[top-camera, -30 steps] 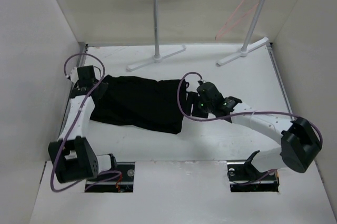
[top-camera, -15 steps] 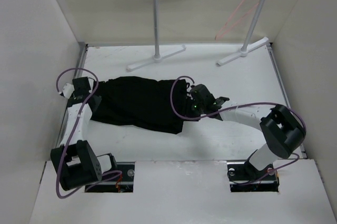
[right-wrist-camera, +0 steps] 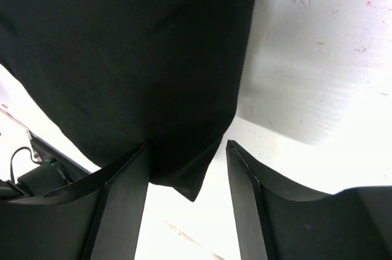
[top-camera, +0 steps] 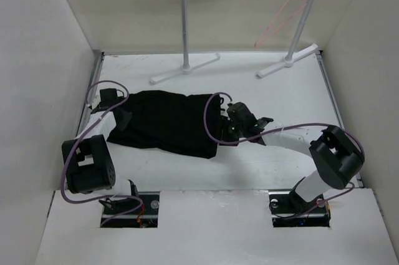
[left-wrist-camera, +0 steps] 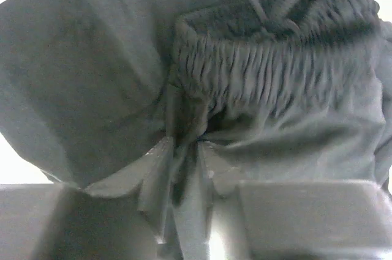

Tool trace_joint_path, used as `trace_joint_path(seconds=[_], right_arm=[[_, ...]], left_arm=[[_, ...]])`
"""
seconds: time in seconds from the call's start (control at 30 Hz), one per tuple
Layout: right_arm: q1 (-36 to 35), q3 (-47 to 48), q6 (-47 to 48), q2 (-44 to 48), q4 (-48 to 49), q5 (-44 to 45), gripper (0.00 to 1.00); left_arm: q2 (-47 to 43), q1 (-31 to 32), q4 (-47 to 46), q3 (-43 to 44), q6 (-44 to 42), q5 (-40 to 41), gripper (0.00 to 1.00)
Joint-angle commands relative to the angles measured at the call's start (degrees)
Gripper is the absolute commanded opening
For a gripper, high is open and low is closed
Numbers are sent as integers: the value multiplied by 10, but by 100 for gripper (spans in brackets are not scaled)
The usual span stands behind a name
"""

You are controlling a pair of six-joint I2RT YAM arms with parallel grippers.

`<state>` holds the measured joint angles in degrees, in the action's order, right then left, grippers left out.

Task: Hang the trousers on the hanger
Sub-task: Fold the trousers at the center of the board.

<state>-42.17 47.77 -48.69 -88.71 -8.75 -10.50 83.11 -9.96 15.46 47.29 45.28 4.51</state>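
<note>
The black trousers [top-camera: 165, 121] lie spread flat on the left half of the table. My left gripper [top-camera: 117, 101] is at their left end. In the left wrist view it [left-wrist-camera: 184, 144] is shut on a fold of the trousers [left-wrist-camera: 92, 76] just below the gathered elastic waistband [left-wrist-camera: 269, 70]. My right gripper [top-camera: 225, 126] is at their right edge. In the right wrist view it [right-wrist-camera: 188, 145] is open, with a corner of the trousers [right-wrist-camera: 122, 58] between its fingers [right-wrist-camera: 125, 193]. The pink-orange hanger [top-camera: 283, 19] hangs from the rack at the back right.
The white-and-silver garment rack [top-camera: 185, 22] stands at the back with its T-shaped feet [top-camera: 184, 68] on the table. White walls close in the left, back and right sides. Purple cables loop from both arms.
My left gripper has moved down onto the trousers' left end. My right gripper has moved down to the trousers' right edge, and its arm's elbow has drawn in.
</note>
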Motion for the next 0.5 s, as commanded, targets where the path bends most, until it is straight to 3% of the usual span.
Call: trace_joint_path(seconds=[0.0, 0.13, 0.23, 0.47], right_arm=[[1, -3, -3, 17, 30, -4, 56], [1, -4, -4, 2, 34, -5, 26], [1, -6, -6, -9, 39, -6, 14], [13, -20, -10, -3, 36, -1, 8]], left_arm=[[-7, -13, -1, 36, -5, 15, 12], [-66, -9, 15, 47, 0, 23, 4], [-125, -11, 49, 48, 4, 33, 4], [-145, -36, 81, -20, 2, 60, 6]])
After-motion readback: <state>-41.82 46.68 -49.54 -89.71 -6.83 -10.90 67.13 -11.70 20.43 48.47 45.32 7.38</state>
